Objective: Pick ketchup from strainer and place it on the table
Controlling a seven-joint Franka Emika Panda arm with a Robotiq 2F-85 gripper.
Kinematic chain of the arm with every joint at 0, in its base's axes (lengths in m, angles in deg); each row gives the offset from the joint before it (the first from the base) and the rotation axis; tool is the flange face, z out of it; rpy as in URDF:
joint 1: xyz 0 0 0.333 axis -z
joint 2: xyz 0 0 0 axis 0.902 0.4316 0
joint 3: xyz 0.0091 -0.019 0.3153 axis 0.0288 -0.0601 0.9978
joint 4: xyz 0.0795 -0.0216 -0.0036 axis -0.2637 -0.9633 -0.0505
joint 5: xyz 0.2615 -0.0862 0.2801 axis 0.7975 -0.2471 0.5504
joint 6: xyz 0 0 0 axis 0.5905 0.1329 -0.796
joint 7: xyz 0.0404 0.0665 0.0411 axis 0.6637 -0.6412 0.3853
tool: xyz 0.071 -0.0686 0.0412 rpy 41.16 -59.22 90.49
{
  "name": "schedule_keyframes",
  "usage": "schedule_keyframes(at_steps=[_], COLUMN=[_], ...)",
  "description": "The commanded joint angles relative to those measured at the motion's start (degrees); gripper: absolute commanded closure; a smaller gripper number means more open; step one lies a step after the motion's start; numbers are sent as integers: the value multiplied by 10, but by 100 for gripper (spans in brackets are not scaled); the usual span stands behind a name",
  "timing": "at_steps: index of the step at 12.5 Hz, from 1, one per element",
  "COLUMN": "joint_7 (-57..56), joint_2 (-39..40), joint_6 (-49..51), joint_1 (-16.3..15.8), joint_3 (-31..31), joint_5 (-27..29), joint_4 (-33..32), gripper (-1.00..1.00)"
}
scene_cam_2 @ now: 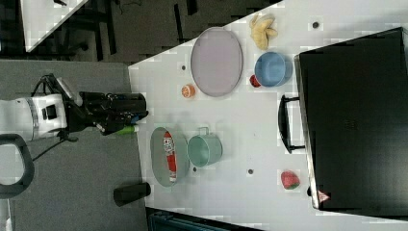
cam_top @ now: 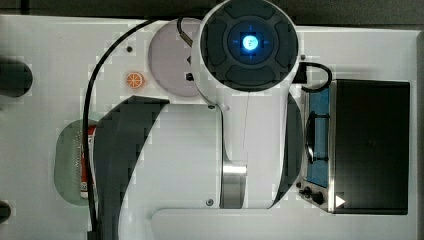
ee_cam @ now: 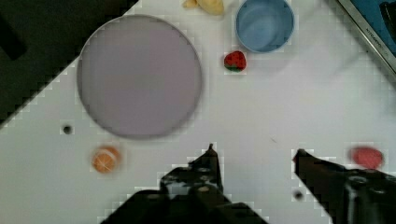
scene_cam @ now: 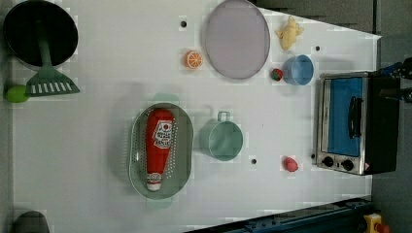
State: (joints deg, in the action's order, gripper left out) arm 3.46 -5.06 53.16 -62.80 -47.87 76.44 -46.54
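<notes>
Ketchup (scene_cam: 158,148) lies flat in strainer (scene_cam: 137,167), beside the cup (scene_cam: 222,140). My jaws gape, empty. Bottle looks light, squeezy, slick; I'd pinch across its body.

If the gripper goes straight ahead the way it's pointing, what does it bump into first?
Probably just bare table. The gripper points down with open jaws, and white tabletop fills the gap between them. Its height above the table is unclear.

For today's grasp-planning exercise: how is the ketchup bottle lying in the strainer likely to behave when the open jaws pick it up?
The ketchup lies on its side along the strainer, so it may roll against the curved wall. It looks like a plastic squeeze bottle, probably light and slightly yielding. Its body tapers to a narrow neck, so a grip there might slip.
</notes>
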Motion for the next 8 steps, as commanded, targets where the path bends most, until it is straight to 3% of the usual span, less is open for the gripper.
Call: schedule_keyframes(at_steps=[1,3,8], joint_7=[14,14,14], joint_2=[-135,-125,-77], joint_6=[84,77,28], joint_1=[56,47,26], joint_3=[25,48,168], joint_5=[2,3,3], joint_4=[-102,-102,-102], gripper=[-59,-99,-100])
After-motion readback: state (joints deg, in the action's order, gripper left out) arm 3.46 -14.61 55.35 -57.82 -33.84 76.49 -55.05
